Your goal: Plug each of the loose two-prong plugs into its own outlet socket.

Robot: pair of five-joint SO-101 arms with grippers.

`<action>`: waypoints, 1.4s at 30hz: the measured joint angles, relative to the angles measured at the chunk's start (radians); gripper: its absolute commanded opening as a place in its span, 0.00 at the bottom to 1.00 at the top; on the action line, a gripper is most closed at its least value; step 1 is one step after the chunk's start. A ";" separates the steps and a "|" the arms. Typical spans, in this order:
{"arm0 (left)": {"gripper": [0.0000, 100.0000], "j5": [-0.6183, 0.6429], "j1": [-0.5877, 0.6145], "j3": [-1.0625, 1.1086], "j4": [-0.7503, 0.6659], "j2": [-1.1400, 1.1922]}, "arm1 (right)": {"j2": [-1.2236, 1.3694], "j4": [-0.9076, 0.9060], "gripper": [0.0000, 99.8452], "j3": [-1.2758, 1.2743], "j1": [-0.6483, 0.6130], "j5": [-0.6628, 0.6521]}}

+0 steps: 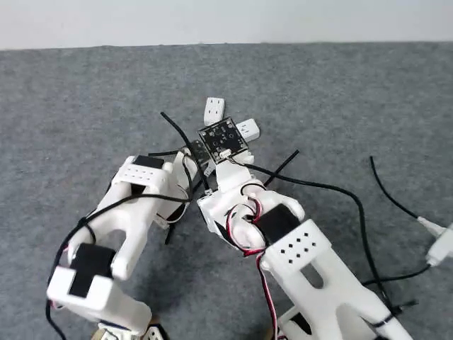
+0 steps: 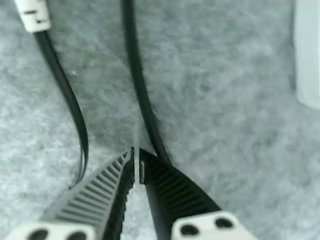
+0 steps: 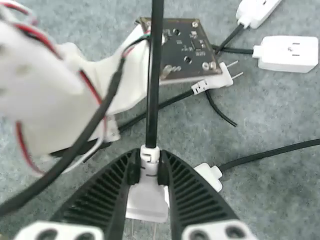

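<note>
High view: both arms converge mid-table, just short of two white outlet sockets (image 1: 214,110). Left wrist view: the left gripper (image 2: 136,154) is pressed together, with a black cable (image 2: 140,90) just beside its tip. Right wrist view: the right gripper (image 3: 148,156) pinches a white plug (image 3: 146,202), and one socket lies just behind it, the other two well apart from it.

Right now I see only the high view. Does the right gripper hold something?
Observer: Yes, the right gripper is shut on a white plug, its cord leading away toward the circuit board.
Operator: And the left gripper?
Observer: The left gripper is shut; a black cable passes beside its tips, and I cannot tell whether it is pinched.
Operator: Is any loose plug close?
Observer: One loose plug lies beside the board, prongs bare, pointing toward a white socket.
</note>
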State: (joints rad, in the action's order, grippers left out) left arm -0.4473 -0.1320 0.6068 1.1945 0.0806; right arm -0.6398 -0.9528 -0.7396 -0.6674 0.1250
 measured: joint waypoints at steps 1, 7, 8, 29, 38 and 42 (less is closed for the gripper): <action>0.01 -0.015 0.000 0.028 -0.008 -0.023 | 0.000 0.000 0.01 0.000 0.000 0.000; 0.01 -0.091 -0.026 0.212 -0.077 -0.206 | 0.000 -0.021 0.01 0.000 0.002 0.000; 0.01 -0.101 -0.040 0.242 -0.087 -0.238 | 0.000 -0.025 0.01 0.000 0.002 0.000; 0.13 0.114 -0.183 0.359 -0.198 -0.410 | -0.003 -0.103 0.01 0.002 0.354 0.011; 0.24 0.103 -0.299 0.348 -0.198 -0.410 | -0.180 -0.118 0.01 -0.069 0.611 -0.034; 0.24 0.100 -0.305 0.308 -0.222 -0.410 | -0.221 -0.098 0.01 -0.160 0.672 -0.074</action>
State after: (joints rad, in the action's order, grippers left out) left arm -0.3475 -0.4373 0.9152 0.9720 -0.3291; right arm -0.8608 -1.0510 -0.8991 0.0046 0.0514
